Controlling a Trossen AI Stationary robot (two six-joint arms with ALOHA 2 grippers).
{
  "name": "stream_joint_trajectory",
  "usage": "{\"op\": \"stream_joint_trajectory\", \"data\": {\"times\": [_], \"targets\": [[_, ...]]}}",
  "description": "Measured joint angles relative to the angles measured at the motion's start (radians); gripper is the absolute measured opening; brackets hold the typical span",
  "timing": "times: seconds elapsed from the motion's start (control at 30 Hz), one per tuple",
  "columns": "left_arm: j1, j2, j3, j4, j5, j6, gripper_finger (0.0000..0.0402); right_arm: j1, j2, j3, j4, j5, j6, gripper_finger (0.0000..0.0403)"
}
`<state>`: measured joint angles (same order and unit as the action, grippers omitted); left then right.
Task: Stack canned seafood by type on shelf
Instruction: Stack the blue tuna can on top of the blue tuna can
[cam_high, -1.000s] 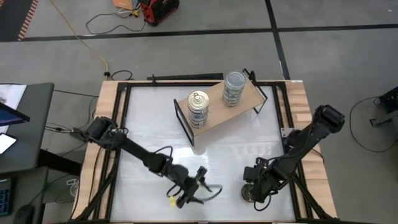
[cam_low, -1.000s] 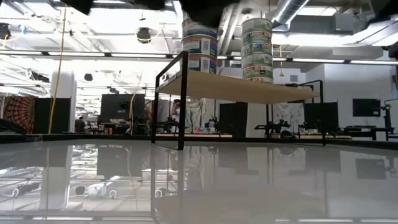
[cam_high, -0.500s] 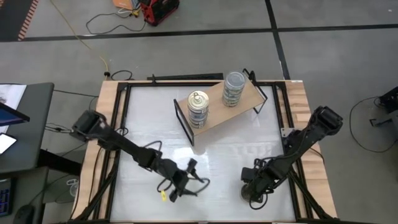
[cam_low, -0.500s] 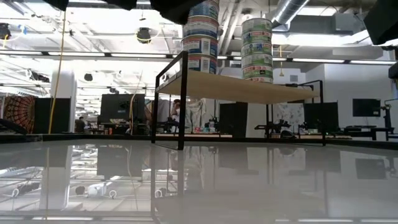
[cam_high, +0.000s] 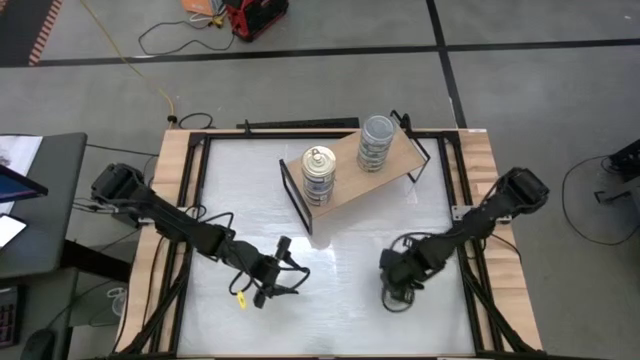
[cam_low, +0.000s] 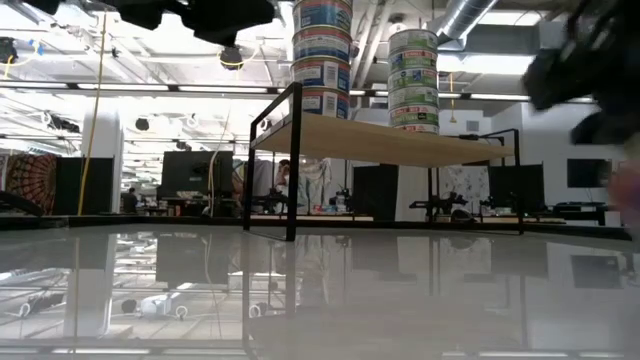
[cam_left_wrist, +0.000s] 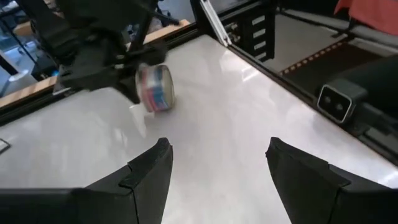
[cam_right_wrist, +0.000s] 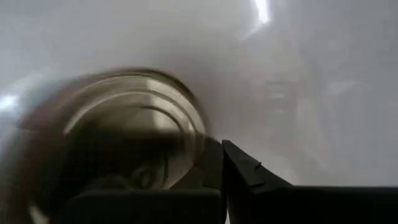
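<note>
The glossy white tabletop (cam_high: 350, 250) sits inside a pale wooden border, over a grey floor crossed by dark lines; the low view looks past it into a bright workshop with ceiling ducts and monitors.

On the far part of the table stands the shelf (cam_high: 345, 160), a light tan rectangular wooden board on a thin black metal frame, set at an angle. It carries two upright stacks of low round metal tins: one topped by a shiny pull-tab lid (cam_high: 319, 160), the other by a dull grey top (cam_high: 377, 130) (the stacks stand apart on the board).

The right gripper (cam_high: 400, 285) is near the table's front, its dark fingers closed on the rim of a round metal tin (cam_right_wrist: 134, 134), seen blurred and tilted.

The left gripper (cam_left_wrist: 214, 165) hangs over bare tabletop left of centre, its fingers spread wide and holding nothing.
</note>
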<state>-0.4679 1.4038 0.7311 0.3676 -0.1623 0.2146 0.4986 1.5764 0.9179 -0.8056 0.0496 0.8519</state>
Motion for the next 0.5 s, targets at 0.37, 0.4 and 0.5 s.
{"op": "stream_joint_trajectory", "data": {"times": [0.37,0.4,0.5], "targets": [[0.0,-0.006,0.0,-0.071,-0.054,0.053,0.025,-0.196,-0.132,0.006,-0.143,0.068,-0.1,0.0057],[0.0,-0.006,0.0,-0.075,-0.059,0.053,0.025,-0.203,-0.159,0.005,-0.15,0.068,-0.101,0.0061],[0.0,-0.006,0.0,-0.076,-0.083,0.042,0.025,-0.199,-0.247,0.021,-0.15,0.037,-0.119,0.008]]}}
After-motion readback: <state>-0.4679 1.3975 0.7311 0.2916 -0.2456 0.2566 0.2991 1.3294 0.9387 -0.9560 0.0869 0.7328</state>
